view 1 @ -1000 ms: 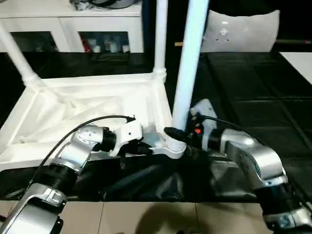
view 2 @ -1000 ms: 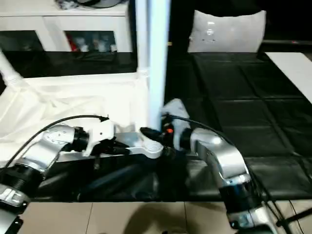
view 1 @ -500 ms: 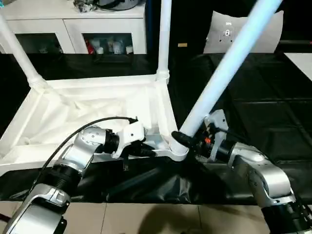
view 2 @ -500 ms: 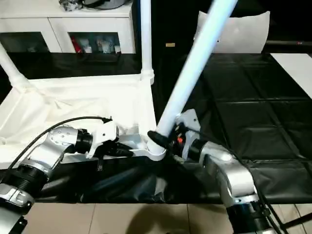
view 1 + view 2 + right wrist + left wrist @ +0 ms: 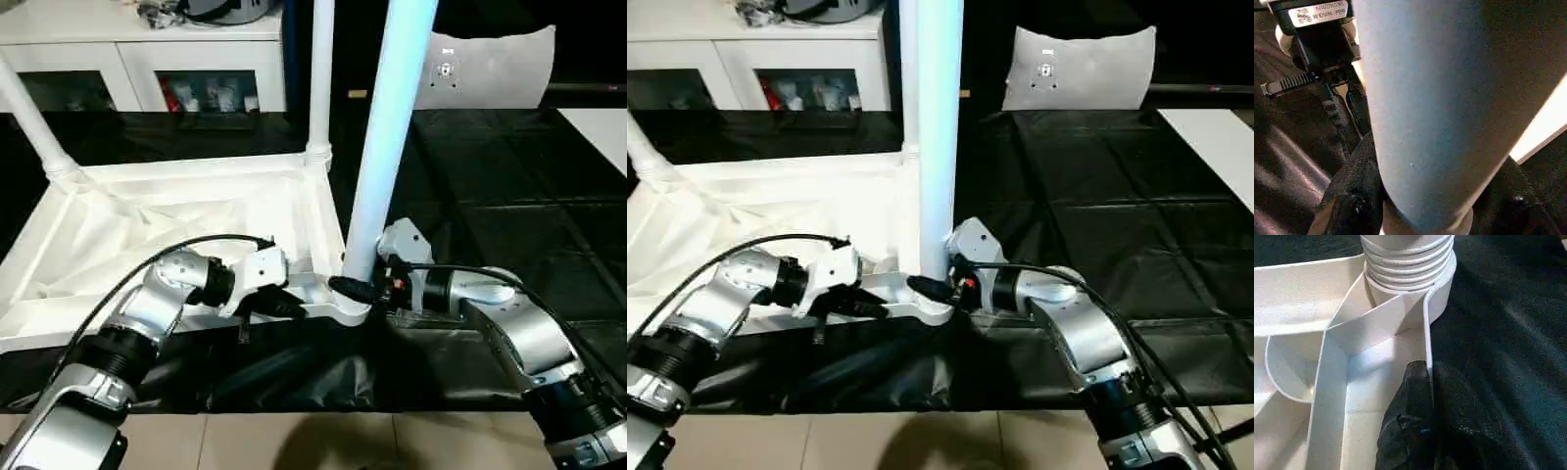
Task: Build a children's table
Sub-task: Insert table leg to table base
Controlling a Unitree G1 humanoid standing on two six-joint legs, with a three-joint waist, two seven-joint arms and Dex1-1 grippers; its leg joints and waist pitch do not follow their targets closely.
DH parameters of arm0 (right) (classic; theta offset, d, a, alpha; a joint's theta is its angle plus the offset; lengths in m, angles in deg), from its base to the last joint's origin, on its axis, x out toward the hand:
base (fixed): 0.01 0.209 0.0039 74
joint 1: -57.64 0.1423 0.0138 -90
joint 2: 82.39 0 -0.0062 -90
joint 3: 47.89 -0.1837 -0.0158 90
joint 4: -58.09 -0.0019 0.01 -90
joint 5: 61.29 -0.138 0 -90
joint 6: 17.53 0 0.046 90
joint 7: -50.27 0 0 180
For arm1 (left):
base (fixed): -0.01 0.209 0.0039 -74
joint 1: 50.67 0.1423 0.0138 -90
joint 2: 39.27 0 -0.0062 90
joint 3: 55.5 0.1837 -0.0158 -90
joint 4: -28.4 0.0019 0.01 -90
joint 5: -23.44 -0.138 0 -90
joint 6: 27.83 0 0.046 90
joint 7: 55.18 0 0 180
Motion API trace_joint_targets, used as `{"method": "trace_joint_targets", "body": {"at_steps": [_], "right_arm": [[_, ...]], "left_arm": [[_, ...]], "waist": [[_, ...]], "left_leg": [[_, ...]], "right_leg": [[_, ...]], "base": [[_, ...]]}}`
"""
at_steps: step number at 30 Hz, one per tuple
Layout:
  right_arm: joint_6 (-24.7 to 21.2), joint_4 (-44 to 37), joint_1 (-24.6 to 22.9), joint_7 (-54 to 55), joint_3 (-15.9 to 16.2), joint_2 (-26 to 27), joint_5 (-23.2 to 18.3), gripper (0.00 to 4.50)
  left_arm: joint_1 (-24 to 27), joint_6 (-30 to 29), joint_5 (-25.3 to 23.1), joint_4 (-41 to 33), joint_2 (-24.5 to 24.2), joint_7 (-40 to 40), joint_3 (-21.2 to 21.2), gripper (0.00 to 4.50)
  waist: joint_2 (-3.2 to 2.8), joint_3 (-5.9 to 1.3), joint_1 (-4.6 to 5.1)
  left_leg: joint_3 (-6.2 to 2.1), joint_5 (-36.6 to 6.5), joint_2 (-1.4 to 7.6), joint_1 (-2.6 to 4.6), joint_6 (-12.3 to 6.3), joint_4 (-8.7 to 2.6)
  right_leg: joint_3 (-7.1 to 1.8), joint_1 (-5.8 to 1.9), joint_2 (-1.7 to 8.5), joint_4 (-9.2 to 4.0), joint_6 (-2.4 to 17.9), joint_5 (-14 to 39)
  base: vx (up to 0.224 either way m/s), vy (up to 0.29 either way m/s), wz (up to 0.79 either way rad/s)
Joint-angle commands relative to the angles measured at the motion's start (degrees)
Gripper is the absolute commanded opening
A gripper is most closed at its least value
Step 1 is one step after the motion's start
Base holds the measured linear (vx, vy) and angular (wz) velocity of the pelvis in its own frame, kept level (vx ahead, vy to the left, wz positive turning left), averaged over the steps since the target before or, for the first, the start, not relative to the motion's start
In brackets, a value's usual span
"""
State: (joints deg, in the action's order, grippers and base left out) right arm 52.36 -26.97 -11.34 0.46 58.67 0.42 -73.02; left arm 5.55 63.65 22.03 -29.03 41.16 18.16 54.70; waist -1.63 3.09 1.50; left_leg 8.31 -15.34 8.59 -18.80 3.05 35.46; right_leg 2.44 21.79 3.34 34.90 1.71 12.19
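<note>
Leg point(image 5: 387, 147) swung upright, ribbed collar point(image 5: 1408, 264) seated

Silver forearms point(image 5: 147, 313), black cables point(image 5: 186, 245), white wrist housings, black claws

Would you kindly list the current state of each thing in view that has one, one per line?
White plastic table top: upside down on the black sheet, ribbed underside up.
Near white tapered leg: about upright, base at the near corner socket.
Far-right white leg: standing in its corner.
Far-left white leg: in its corner, leaning outward.
Left gripper: shut on the table top's rim.
Right gripper: shut on the near leg's base.
</note>
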Motion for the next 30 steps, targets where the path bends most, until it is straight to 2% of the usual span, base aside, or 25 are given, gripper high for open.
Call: {"method": "trace_joint_targets", "body": {"at_steps": [1,2,4,5,6,7,9,10,11,13,16,17,18,20,21,22,23,24,25,26,27,28,29,30], "right_arm": [[-5.3,8.4,-5.1,-3.6,7.3,-0.6,2.3,1.91],[-5.6,7.8,-5.3,-4.9,7.7,-0.6,1.8,1.91],[-5.7,7.5,-5.3,-5.5,8.0,-0.7,1.6,1.91],[-5.9,7.2,-5.4,-6.0,8.1,-0.8,1.5,1.91],[-6.2,6.8,-5.4,-6.4,8.1,-0.7,1.3,1.91],[-6.5,6.3,-5.5,-6.7,8.1,-0.7,1.1,1.91],[-7.1,5.4,-5.6,-6.7,8.1,-0.6,0.7,1.91],[-7.2,5.3,-5.7,-6.7,8.1,-0.6,0.7,1.91],[-7.4,5.0,-5.8,-6.9,8.1,-0.6,0.6,1.91],[-7.6,4.8,-5.8,-6.9,8.2,-0.3,0.6,1.91],[-7.2,5.3,-5.6,-6.3,8.3,0.0,0.9,1.91],[-6.8,6.0,-5.3,-5.3,8.0,0.5,1.3,1.91],[-6.8,6.9,-5.0,-3.7,7.2,1.4,1.5,1.91],[-7.2,8.0,-4.5,-1.6,5.9,2.7,1.3,1.91],[-7.0,10.2,-3.4,2.8,3.7,5.0,1.8,1.91],[-6.9,10.4,-3.3,3.3,3.6,5.1,1.9,1.91],[-6.5,12.4,-2.1,7.3,2.0,6.7,2.9,1.91],[-6.4,13.0,-1.8,8.4,1.6,7.2,3.1,1.91],[-6.3,13.3,-1.6,9.1,1.3,7.4,3.3,1.91],[-6.2,14.0,-1.3,10.9,0.5,8.3,3.5,1.91],[-6.3,14.6,-1.0,12.3,-0.2,9.0,3.5,1.91],[-6.4,15.3,-0.7,13.6,-0.8,9.7,3.6,1.91],[-5.9,16.2,-0.2,15.3,-1.2,10.3,4.1,1.91],[-5.4,17.5,0.5,17.2,-2.0,11.1,4.6,1.91]], "left_arm": [[-3.0,0.9,-0.1,0.4,0.3,1.4,0.4,0.0],[-5.1,1.4,-0.1,2.0,0.8,1.6,0.1,0.0],[-6.4,1.9,-0.3,3.3,0.9,1.5,0.0,0.0],[-7.3,2.5,-0.6,4.3,1.0,1.3,0.0,0.0],[-8.3,3.3,-1.0,5.6,1.0,1.0,0.1,0.0],[-9.1,3.8,-1.3,6.7,1.0,0.9,0.1,0.0],[-10.2,4.6,-1.7,8.4,1.0,0.7,0.0,0.0],[-10.3,4.7,-1.7,8.5,1.0,0.7,0.0,0.0],[-10.7,5.0,-1.9,9.2,1.0,0.6,-0.1,0.0],[-11.4,5.7,-2.2,10.8,1.0,0.1,-0.4,0.0],[-11.4,5.8,-2.0,11.3,1.0,0.4,-0.6,0.0],[-10.7,5.2,-1.6,10.4,0.8,0.7,-0.7,0.0],[-9.6,4.2,-0.9,9.1,0.6,1.0,-1.1,0.0],[-8.0,2.5,0.0,6.9,0.3,0.8,-1.8,0.0],[-4.5,-1.8,0.8,1.9,-0.7,-1.4,-3.4,0.0],[-4.1,-2.3,0.8,1.3,-0.8,-1.7,-3.5,0.0],[0.6,-7.8,1.1,-5.6,-1.5,-4.9,-5.1,0.0],[2.1,-9.6,1.1,-7.9,-1.7,-5.9,-5.5,0.0],[3.0,-10.6,1.2,-9.3,-1.7,-6.5,-5.8,0.0],[5.3,-13.6,1.2,-13.3,-1.3,-8.3,-6.5,0.0],[6.9,-16.0,1.3,-16.3,-0.9,-9.3,-6.9,0.0],[8.5,-18.3,1.4,-19.2,-0.3,-10.4,-7.2,0.0],[10.2,-20.8,1.1,-22.7,0.4,-11.7,-7.4,0.0],[11.9,-23.7,0.5,-26.4,1.5,-13.5,-7.4,0.0]], "waist": [[-0.13,-0.24,0.36],[-0.03,0.2,0.42],[0.06,0.33,0.28],[-0.04,0.6,0.3],[0.13,0.68,0.23],[-0.08,0.76,0.11],[-0.1,0.92,0.0],[0.08,0.87,0.05],[-0.09,0.91,0.02],[0.09,1.02,0.09],[-0.03,1.21,0.11],[-0.17,1.51,0.2],[-0.19,1.45,0.25],[-0.33,1.56,0.27],[-0.63,1.87,0.86],[-0.55,1.92,1.18],[-0.59,1.87,1.85],[-0.8,2.07,2.31],[-0.84,2.31,2.71],[-0.23,2.26,2.92],[-0.43,2.4,3.32],[-0.52,2.37,3.58],[-0.25,2.38,3.72],[-0.31,2.05,3.89]], "left_leg": [[-1.03,-7.9,4.32,-0.92,-3.81,-5.73],[-0.99,-10.2,4.24,-0.8,-3.34,-5.92],[-1.02,-11.6,4.37,-0.38,-2.55,-6.04],[-1.09,-11.8,4.38,-0.54,-2.53,-6.16],[-1.05,-11.6,4.36,-0.55,-2.56,-6.2],[-1.02,-11.7,4.29,-0.49,-2.62,-6.27],[-0.96,-11.3,4.35,-0.43,-2.68,-6.44],[-0.91,-11.0,4.34,-0.42,-2.7,-6.47],[-0.98,-10.6,4.41,-0.5,-2.75,-6.56],[-0.85,-8.9,4.43,-0.73,-3.36,-6.6],[-0.86,-9.3,4.62,-0.78,-3.4,-6.75],[-0.9,-10.9,4.81,-0.71,-2.95,-7.0],[-0.95,-11.8,4.89,-0.64,-2.52,-7.13],[-1.05,-12.6,5.08,-0.6,-1.94,-7.33],[-1.4,-14.3,5.17,-1.1,-0.82,-7.66],[-1.46,-14.6,5.1,-1.19,-0.58,-7.74],[-1.66,-16.0,5.11,-1.17,-0.07,-7.68],[-1.82,-16.5,5.11,-1.39,0.02,-7.82],[-1.75,-18.3,4.99,-0.96,-0.18,-7.79],[-1.71,-18.5,4.93,-0.87,-0.32,-7.74],[-1.94,-18.2,4.96,-1.36,-0.5,-7.83],[-2.0,-17.7,5.07,-1.36,-0.51,-7.87],[-1.86,-17.4,5.09,-1.22,-0.69,-7.84],[-1.49,-14.5,5.04,-1.18,-1.21,-7.64]], "right_leg": [[-3.45,-2.21,4.99,-4.64,14.4,9.9],[-3.49,-2.0,4.91,-5.07,13.7,13.4],[-3.64,-1.78,5.07,-5.34,13.2,16.1],[-3.66,-1.76,5.05,-5.37,13.1,16.4],[-3.74,-1.76,5.03,-5.51,13.0,16.2],[-3.79,-1.75,5.06,-5.58,12.7,16.8],[-3.86,-1.73,5.16,-5.77,12.7,17.1],[-3.84,-1.81,5.15,-5.8,12.7,17.0],[-3.81,-1.86,5.18,-5.73,12.8,16.7],[-3.79,-1.95,5.18,-5.73,13.2,14.7],[-3.75,-1.9,5.35,-5.76,13.3,16.0],[-3.76,-1.65,5.41,-5.94,12.9,18.5],[-3.8,-1.64,5.48,-6.05,12.6,19.9],[-3.87,-1.44,5.65,-6.02,12.6,20.6],[-3.88,-1.54,5.89,-5.91,12.4,22.6],[-3.84,-1.5,5.83,-6.06,12.1,23.4],[-3.87,-1.38,5.88,-5.96,11.7,25.0],[-3.8,-1.29,5.87,-5.86,11.7,25.8],[-3.82,-0.74,5.58,-6.4,10.8,28.7],[-3.91,-0.65,5.57,-6.56,10.5,29.7],[-3.94,-0.77,5.83,-6.52,10.5,30.7],[-3.99,-0.67,5.83,-6.44,10.7,30.1],[-4.03,-0.5,5.7,-6.6,10.7,29.7],[-3.99,-0.64,5.42,-6.41,12.1,24.5]], "base": [[0.0,0.0,0.0],[0.0,0.0,0.0],[0.0,0.0,0.0],[0.0,0.0,0.0],[0.0,0.0,0.0],[0.0,0.0,0.0],[0.0,0.0,0.0],[0.0,0.0,0.0],[0.0,0.0,0.0],[0.0,0.0,0.0],[0.0,0.0,0.0],[0.0,0.0,0.0],[0.0,0.0,0.0],[0.0,0.0,0.0],[0.0,0.0,0.0],[0.0,0.0,0.0],[0.0,0.0,0.0],[0.0,0.0,0.0],[0.0,0.0,0.0],[0.0,0.0,0.0],[0.0,0.0,0.0],[0.0,0.0,0.0],[0.0,0.0,0.0],[0.0,0.0,0.0]]}}
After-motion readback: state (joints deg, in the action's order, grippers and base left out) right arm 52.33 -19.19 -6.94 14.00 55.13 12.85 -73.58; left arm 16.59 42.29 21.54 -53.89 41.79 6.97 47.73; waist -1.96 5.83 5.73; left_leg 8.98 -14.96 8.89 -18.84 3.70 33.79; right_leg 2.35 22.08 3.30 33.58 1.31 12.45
